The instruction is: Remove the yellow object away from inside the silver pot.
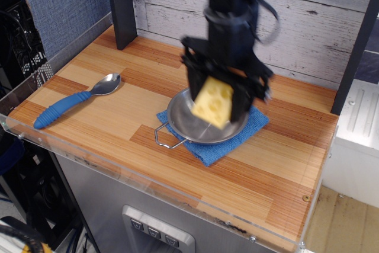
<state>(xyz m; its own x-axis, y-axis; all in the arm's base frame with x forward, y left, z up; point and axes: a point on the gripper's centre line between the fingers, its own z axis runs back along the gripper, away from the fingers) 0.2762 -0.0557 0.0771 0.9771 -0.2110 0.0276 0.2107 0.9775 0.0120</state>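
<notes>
Striped wooden counter (118, 111) before whitewashed plank wall (320, 22)

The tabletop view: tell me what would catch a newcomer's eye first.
First comes the yellow cheese wedge, clamped in the black hand and hanging in front of the silver pot at the table's middle. The pot sits on a blue cloth. A blue-handled spoon lies apart near the left edge.

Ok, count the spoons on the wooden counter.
1: the blue-handled metal spoon lies at the counter's left end, apart from the shiny steel pot. None seems hidden.
</notes>
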